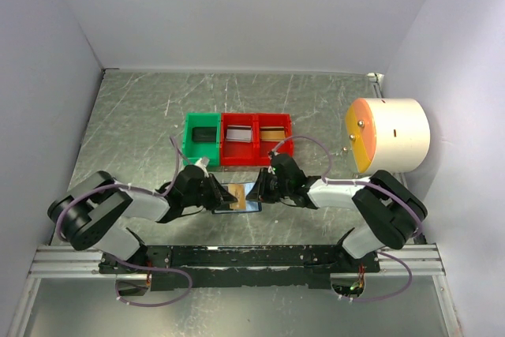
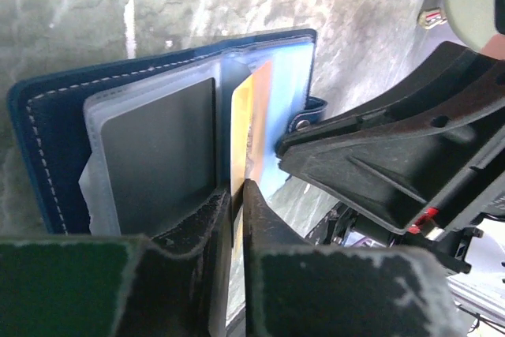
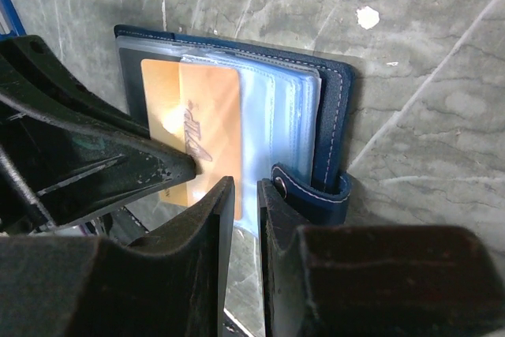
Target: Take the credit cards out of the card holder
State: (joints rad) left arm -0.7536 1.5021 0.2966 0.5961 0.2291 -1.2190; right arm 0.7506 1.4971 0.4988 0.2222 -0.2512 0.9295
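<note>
Card holder (image 1: pixel 241 195) is lying open on the table (image 1: pixel 316 100), at 6 o'clock from the red bin (image 1: pixel 237 157); the green bin (image 1: pixel 188 144) is sitting at the holder's 11 o'clock. We are noting the left claw (image 2: pixel 235 195) at the holder's 9 o'clock, fingers pressed almost together and pinching the edge of the tan card (image 3: pixel 201 124). Right claw (image 3: pixel 246 191) is at 3 o'clock, fingers part open over the holder's clear sleeves. A dark card (image 2: pixel 162 155) is sitting in a sleeve on the 9 o'clock half.
</note>
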